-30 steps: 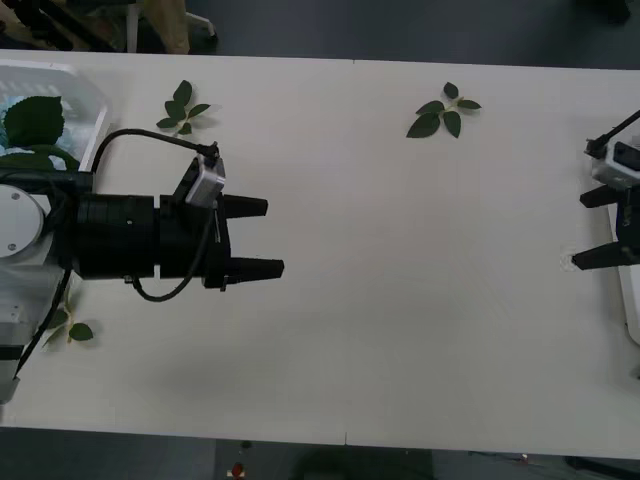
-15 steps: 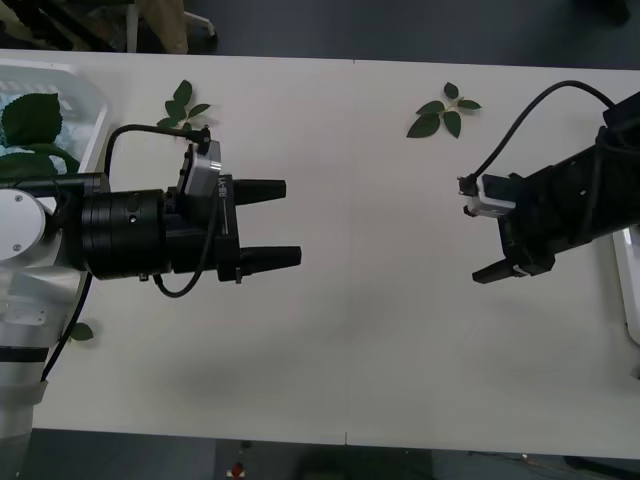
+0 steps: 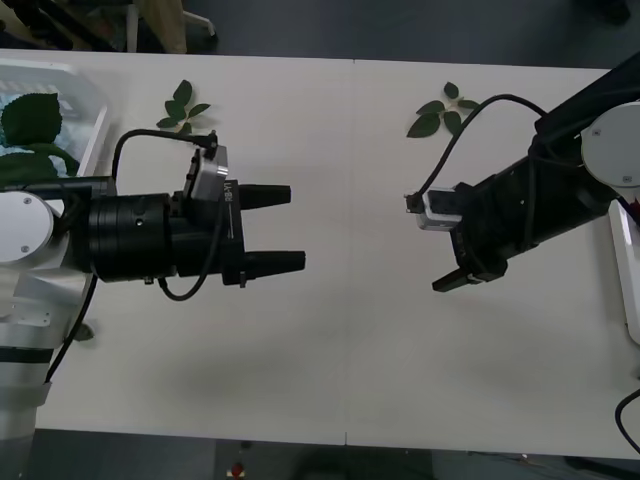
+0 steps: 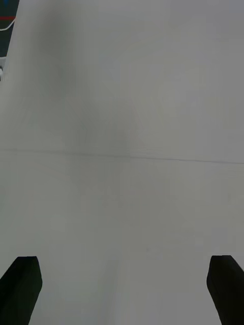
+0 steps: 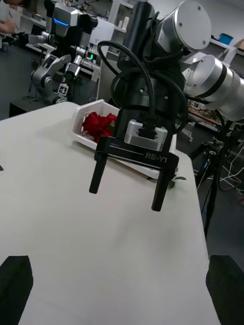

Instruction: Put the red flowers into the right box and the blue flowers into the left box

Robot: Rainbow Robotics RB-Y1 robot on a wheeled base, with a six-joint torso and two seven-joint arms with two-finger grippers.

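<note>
The red flowers (image 5: 99,124) lie in the right box (image 5: 80,118), seen in the left wrist view behind my right gripper (image 5: 127,190). That gripper is open and holds nothing. From the front it hangs over the table right of centre (image 3: 432,250), pointing left. My left gripper (image 3: 295,226) faces it from left of centre, also open with nothing between its fingers. The blue flowers (image 3: 28,118) show as big green leaves and a pale-blue patch inside the left box (image 3: 92,110) at the far left. The rim of the right box (image 3: 627,270) runs along the table's right edge.
Loose green leaf sprigs lie at the back left (image 3: 183,105) and back right (image 3: 443,112), and a small leaf (image 3: 80,331) lies beside my left arm. About a hand's width of bare white table (image 3: 355,330) separates the two grippers.
My right arm has swung in from the table's right edge toward the centre. My left gripper has moved a little to the right. Both stayed open.
</note>
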